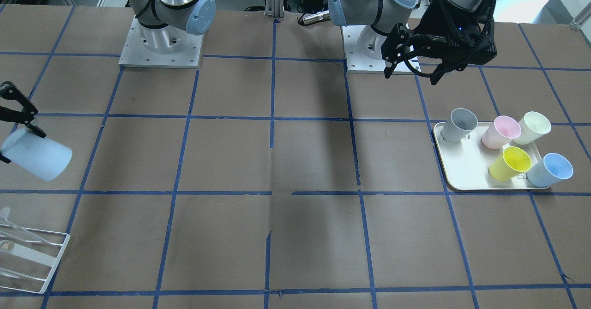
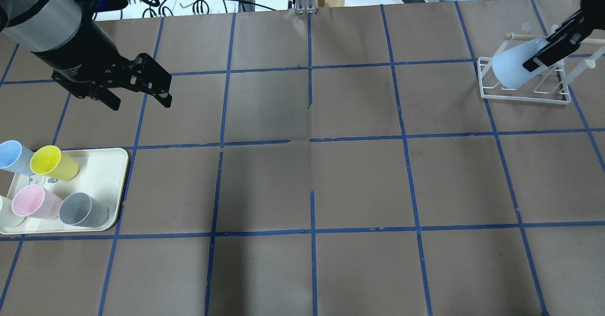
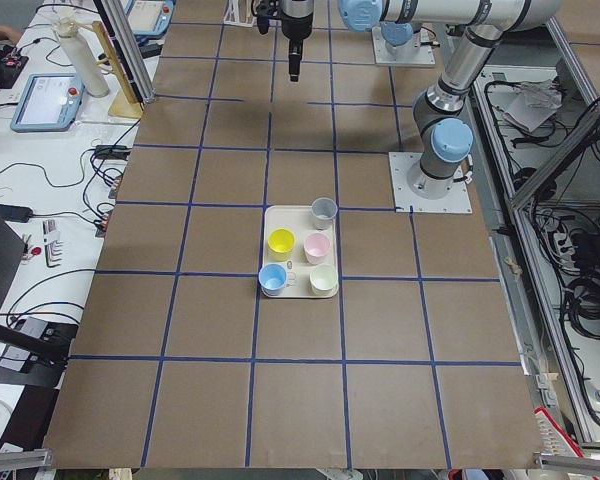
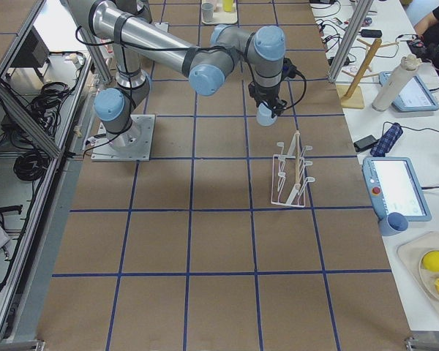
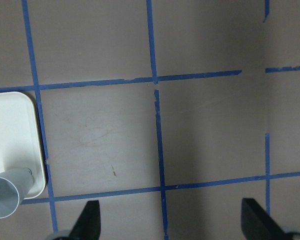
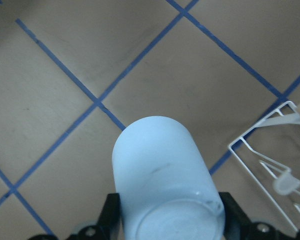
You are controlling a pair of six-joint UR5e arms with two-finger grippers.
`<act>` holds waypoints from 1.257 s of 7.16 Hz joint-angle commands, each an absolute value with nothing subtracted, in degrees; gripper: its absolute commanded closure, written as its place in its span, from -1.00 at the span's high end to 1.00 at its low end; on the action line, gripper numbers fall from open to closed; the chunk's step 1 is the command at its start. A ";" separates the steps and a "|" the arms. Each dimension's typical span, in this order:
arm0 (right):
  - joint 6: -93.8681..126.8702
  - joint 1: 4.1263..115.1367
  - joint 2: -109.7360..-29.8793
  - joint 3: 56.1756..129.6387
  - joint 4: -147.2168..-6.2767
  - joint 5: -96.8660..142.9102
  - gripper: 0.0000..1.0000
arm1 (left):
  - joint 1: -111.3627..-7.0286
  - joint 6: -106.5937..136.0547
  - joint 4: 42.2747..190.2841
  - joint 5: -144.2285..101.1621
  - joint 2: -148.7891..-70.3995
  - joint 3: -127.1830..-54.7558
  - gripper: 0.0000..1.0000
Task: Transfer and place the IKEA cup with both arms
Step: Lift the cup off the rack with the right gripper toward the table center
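Observation:
My right gripper is shut on the pale blue IKEA cup and holds it tilted above the white wire rack. In the right wrist view the cup sits between the two black fingers, base toward the camera. In the front view the cup hangs at the far left. My left gripper is open and empty above the table, just beyond the cream tray. The second pale blue cup stands on that tray.
The tray also carries a yellow cup, a pink cup, a grey cup and a cream cup. In the front view the rack stands at the lower left. The brown table has a blue tape grid.

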State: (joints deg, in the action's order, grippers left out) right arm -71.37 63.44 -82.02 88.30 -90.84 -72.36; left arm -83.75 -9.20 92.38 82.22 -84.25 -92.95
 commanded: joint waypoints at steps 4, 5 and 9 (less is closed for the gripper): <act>-60.38 64.07 -77.81 88.86 -61.04 -51.97 -0.32 | -78.58 -13.79 91.32 53.43 -85.69 -94.83 1.00; -60.99 64.16 -76.48 88.86 -53.34 -46.72 -0.34 | -78.23 -14.76 91.23 44.91 -86.30 -96.31 1.00; -61.08 69.76 -77.86 88.95 -30.79 -23.34 -0.33 | -78.31 -16.79 89.40 15.53 -87.19 -105.27 1.00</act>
State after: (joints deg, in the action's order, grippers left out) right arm -61.07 67.26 -77.12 88.94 -36.13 -30.20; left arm -78.28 -16.58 90.65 23.70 -87.02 -102.43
